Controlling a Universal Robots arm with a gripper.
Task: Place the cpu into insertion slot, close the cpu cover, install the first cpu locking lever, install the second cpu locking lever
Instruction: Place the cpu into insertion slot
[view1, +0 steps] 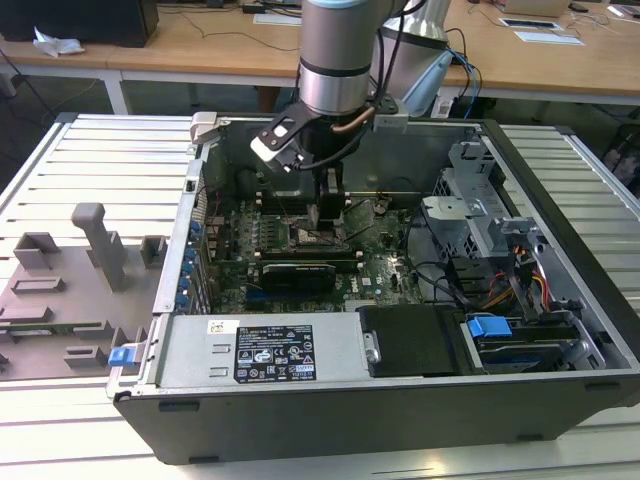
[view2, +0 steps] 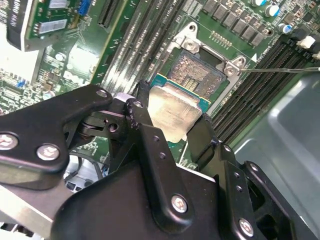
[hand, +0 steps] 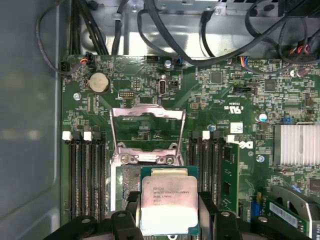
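Over one insertion slot, one cpu in one claw

In the first wrist view my fingers cover two edges of the chip, and the chip hides most of the socket; whether they touch I can't tell. In the exterior view my arm blocks part of the board, and the chip is too small to make out.
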